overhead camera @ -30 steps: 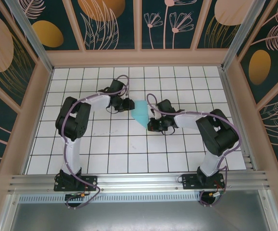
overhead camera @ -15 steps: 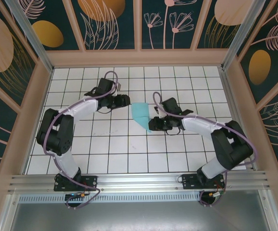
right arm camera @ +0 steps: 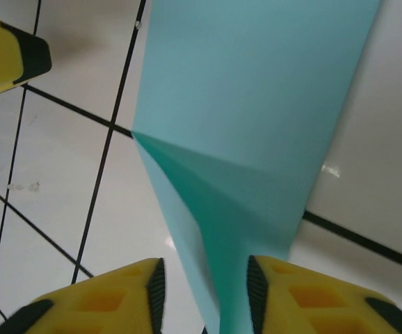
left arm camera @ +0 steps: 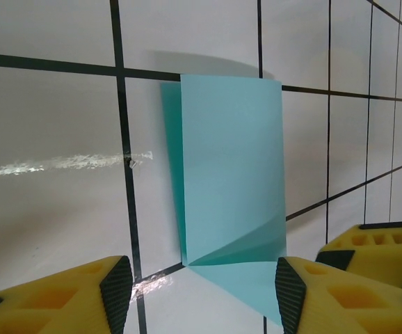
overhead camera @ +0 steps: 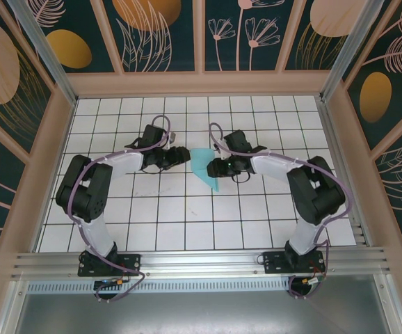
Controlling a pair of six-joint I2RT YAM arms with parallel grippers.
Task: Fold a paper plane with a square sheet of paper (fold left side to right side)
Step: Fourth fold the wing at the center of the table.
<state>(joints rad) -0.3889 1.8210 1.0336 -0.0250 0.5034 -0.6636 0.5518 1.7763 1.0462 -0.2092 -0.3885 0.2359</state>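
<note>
The square sheet of paper (overhead camera: 204,165) is light turquoise and lies on the white grid table, folded into a narrow strip with a diagonal crease and a pointed near end. My left gripper (overhead camera: 185,155) stands open just left of it. In the left wrist view the paper (left arm camera: 232,174) lies ahead, its pointed flap reaching between the yellow fingers (left arm camera: 110,289) of the left gripper (left arm camera: 202,292). My right gripper (overhead camera: 212,167) is at the paper's right edge. In the right wrist view the paper (right arm camera: 256,118) narrows and runs between the parted fingers (right arm camera: 256,296) of the right gripper (right arm camera: 206,299).
The table (overhead camera: 187,223) is a white tiled grid walled by wooden panels (overhead camera: 201,83). The right gripper's yellow finger (left arm camera: 382,243) shows at the lower right of the left wrist view. The left gripper's finger (right arm camera: 10,56) shows at the upper left of the right wrist view.
My right gripper has opened and moved from the paper's pointed near end up to its right edge. My left gripper opened wider, staying at the paper's left edge while its arm shifted.
</note>
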